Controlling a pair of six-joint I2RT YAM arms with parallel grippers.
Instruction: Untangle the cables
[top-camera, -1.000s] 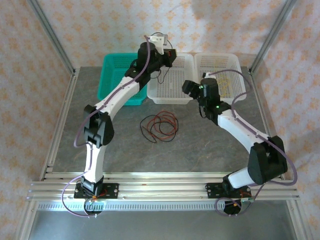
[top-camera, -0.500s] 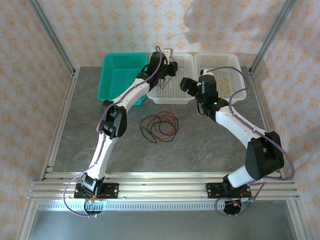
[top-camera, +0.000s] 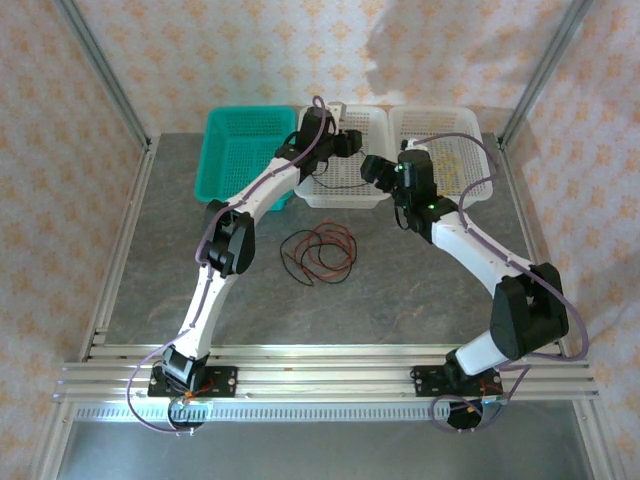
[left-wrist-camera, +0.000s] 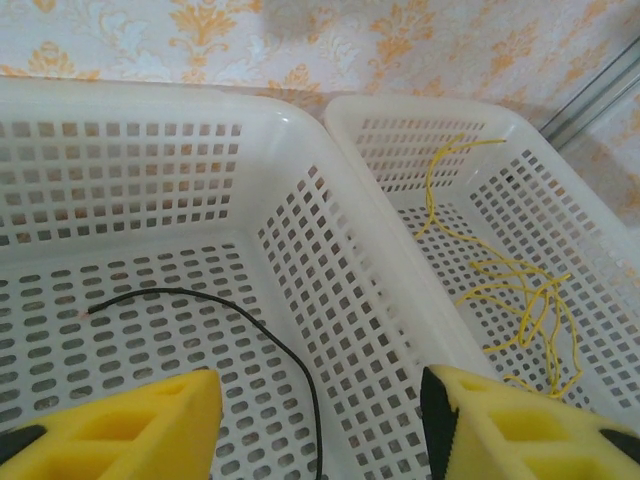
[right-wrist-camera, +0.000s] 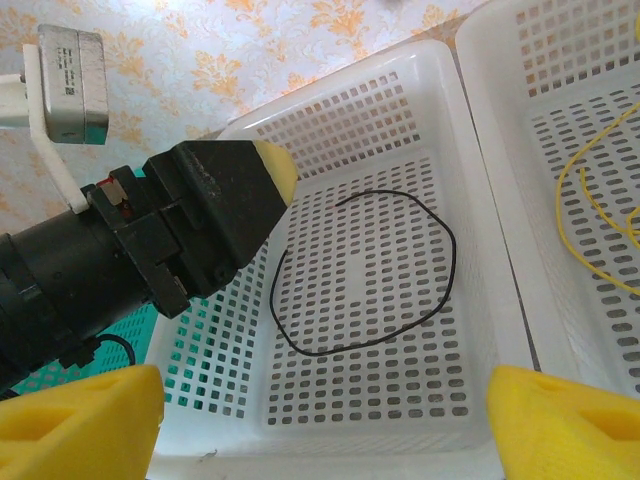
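A tangle of red and black cables (top-camera: 318, 252) lies on the grey table between the two arms. One loose black cable (right-wrist-camera: 453, 256) curls on the floor of the middle white basket (top-camera: 338, 201); it lies below the left fingers (left-wrist-camera: 244, 309). A yellow cable (left-wrist-camera: 527, 295) lies in the right white basket (top-camera: 470, 120). My left gripper (top-camera: 345, 143) hovers open over the middle basket (left-wrist-camera: 315, 430) with nothing held. My right gripper (top-camera: 372, 172) stands open at that basket's near rim (right-wrist-camera: 325, 425), facing the left gripper (right-wrist-camera: 200, 230).
A teal basket (top-camera: 235, 150) stands left of the white ones. The yellow cable (right-wrist-camera: 561, 200) lies at the right edge of the right wrist view. Metal frame posts rise at the table's back corners, in front of patterned walls.
The left gripper has dropped lower over the middle basket. The right gripper has shifted slightly toward the baskets. The tangle has not moved.
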